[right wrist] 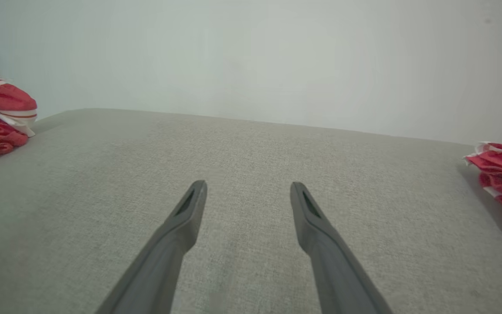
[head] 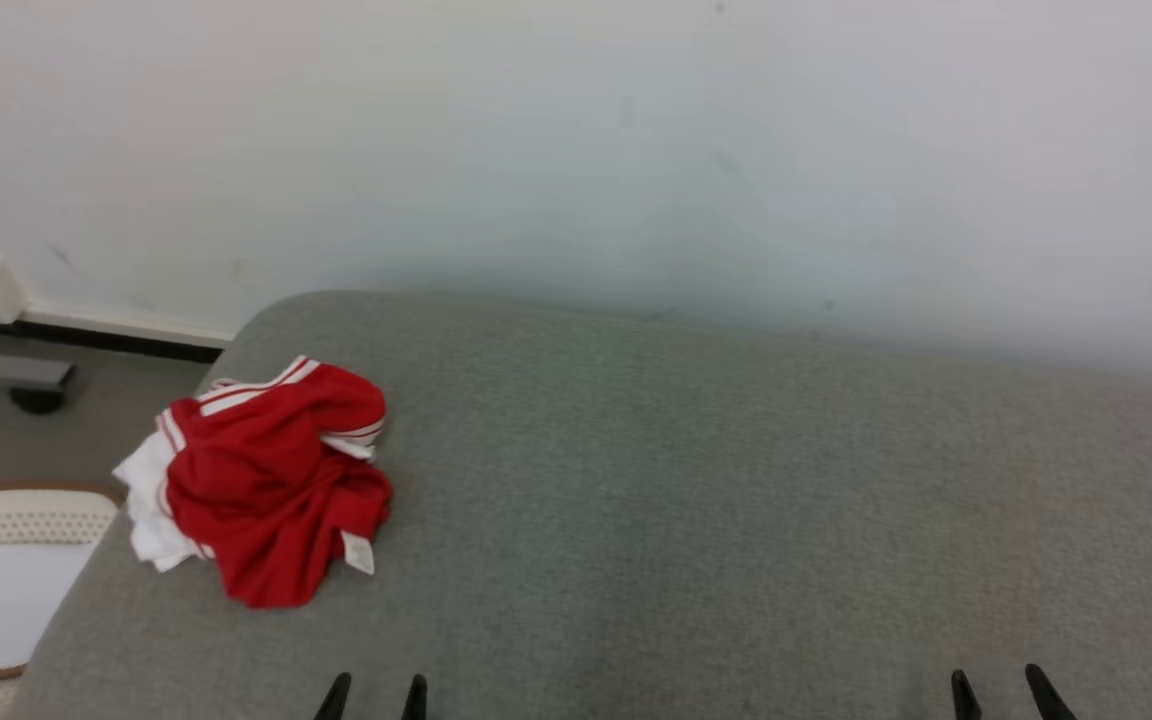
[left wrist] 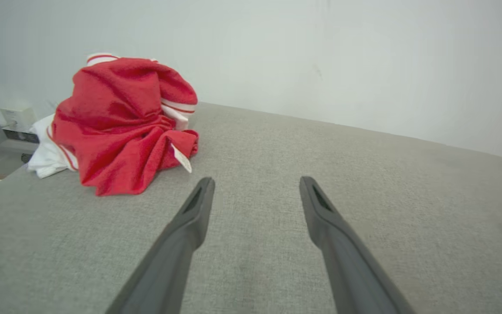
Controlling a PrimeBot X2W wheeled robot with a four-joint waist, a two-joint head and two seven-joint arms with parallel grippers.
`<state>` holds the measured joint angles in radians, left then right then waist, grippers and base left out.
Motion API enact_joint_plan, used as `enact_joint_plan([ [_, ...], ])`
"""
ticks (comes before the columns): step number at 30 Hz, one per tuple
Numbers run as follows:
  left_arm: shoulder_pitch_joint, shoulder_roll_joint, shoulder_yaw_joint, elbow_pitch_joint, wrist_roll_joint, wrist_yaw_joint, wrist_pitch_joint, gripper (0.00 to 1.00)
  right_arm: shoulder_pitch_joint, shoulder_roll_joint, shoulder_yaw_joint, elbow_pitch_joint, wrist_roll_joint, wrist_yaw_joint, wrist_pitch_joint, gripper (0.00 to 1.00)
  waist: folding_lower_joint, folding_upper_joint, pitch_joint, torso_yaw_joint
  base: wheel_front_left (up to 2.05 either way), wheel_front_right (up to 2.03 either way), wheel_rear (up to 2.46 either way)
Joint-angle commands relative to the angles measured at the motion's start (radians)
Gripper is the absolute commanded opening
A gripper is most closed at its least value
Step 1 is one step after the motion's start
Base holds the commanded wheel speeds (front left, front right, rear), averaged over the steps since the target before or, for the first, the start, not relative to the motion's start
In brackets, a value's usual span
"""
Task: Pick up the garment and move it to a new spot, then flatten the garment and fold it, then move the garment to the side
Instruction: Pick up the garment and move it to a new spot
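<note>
- The left gripper (head: 376, 697), two long dark fingers, has its jaws spread wide with nothing between them; it sits low over the near edge of the grey woven-fabric cushion (head: 736, 480), on its left half
- The right gripper (head: 1001, 690) is likewise spread and empty, at the cushion's near edge towards its right end, well apart from the other
- The crumpled red garment with white striped trim (head: 271, 490) lies in a loose heap on the cushion's left end, away from the near edge and short of the back; its white fabric layer (head: 146, 500) reaches the cushion's left edge
- It is untouched, and the left gripper is the nearer of the two
- It looks like a thin knit: light, soft and limp, so it should sag and trail from any single grip point instead of keeping its shape
- The cushion's woven cover looks grippy, so dragging would probably bunch the cloth; lifting it clear seems wiser
- The best hold, as I judge it, is the raised ridge of red folds on top of the heap, pinched through several layers
- The small white sewn-in label (head: 358, 552), on the heap's side facing the near edge, is too flimsy to lift by
- For flattening, the striped hem or cuff bands are firmer edges and easy to find
- A second bunch of red and white cloth (right wrist: 501, 183) lies at the cushion's right end; what it is cannot be told
</note>
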<state>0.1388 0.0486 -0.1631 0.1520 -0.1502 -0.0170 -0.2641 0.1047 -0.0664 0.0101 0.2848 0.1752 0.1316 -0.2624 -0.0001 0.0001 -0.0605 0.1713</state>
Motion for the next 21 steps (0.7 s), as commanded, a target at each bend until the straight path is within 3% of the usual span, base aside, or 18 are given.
enact_joint_plan([
  [1,0.02,0.004,0.008,0.003,0.007,-0.002,0.0,1.0,-0.004,0.002,0.017,0.008,0.006,-0.002,-0.003,1.0,0.0001,-0.0001,-0.011,0.081,0.0,0.0,0.0],
  [9,0.043,0.004,0.034,-0.005,0.021,-0.013,0.0,1.0,-0.018,0.008,0.058,0.02,0.017,-0.002,-0.003,1.0,0.0001,-0.0001,-0.005,0.164,0.0,0.0,0.0],
  [21,-0.041,0.005,0.106,-0.025,-0.011,-0.025,0.0,1.0,-0.033,-0.017,0.063,0.008,0.013,-0.002,-0.003,1.0,0.0001,-0.0001,0.056,0.138,0.0,0.0,0.0],
])
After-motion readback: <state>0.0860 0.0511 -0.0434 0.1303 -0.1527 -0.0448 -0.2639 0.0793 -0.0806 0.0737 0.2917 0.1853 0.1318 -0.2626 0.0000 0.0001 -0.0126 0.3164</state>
